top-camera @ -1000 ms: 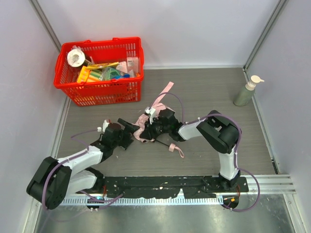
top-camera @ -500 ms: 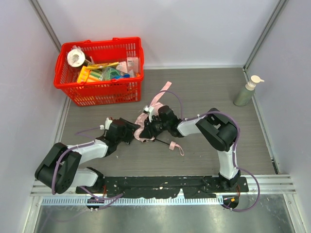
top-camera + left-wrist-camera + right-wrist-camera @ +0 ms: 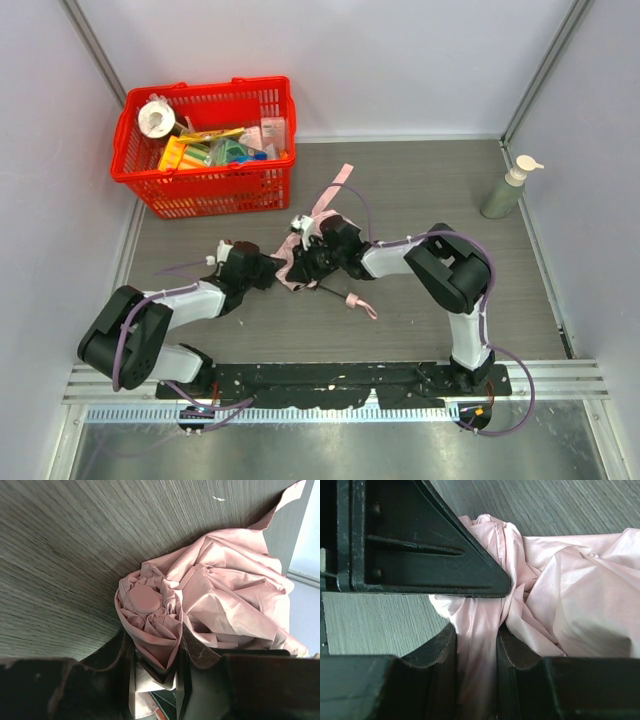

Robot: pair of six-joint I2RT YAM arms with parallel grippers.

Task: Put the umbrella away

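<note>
At the middle of the worktop, between your two arms, lies the umbrella. It is a crumpled bundle of pale pink fabric, with its small pink handle trailing toward the near edge and one loose strip reaching toward the back.

Within the last second your left gripper has changed most. It stood short of the bundle with its jaws wide apart; it has since slid in from the left and closed. In the left wrist view, the left gripper has its jaws pinching the gathered, rosette-like end of the umbrella. Your right gripper has barely shifted. In its own view, the right gripper has its jaws clamped on a twisted fold of the umbrella.

For the task, this means the umbrella is now gripped from both sides — a two-handed hold. It still rests loose and untidy on the worktop, so gathering or rolling the fabric appears only to be starting. The red basket at the back left, full of packets, stands apart from the bundle.

No writing can be read — the basket's packets are too small, the pump bottle on the right shows no legible label, and the pink fabric is plain.
</note>
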